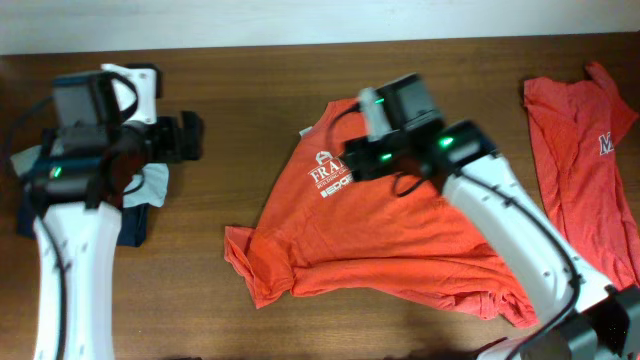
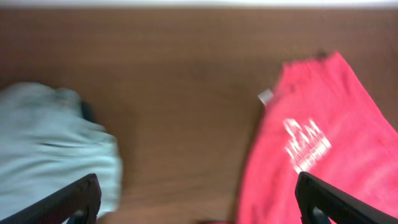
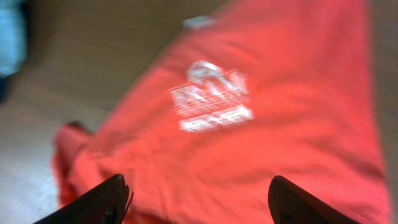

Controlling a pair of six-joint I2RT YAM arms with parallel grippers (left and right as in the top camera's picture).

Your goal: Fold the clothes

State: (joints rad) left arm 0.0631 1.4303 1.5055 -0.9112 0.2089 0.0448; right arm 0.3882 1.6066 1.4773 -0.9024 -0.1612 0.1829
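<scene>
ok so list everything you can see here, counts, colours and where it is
centre t-shirt: one, orange-red with white chest lettering, rumpled at mid-table
far t-shirt: one, orange-red, white lettering partly seen, at the table's right edge
pale cloth: one, light blue-grey, left side of the table
dark cloth: one, navy, left side, against the pale cloth
table: one, brown wood, under everything
left arm: one, white and black, over the two cloths
right arm: one, white and black, across the centre t-shirt
left end effector: one, black, open, over bare wood
right end effector: one, black, open, above the centre t-shirt
</scene>
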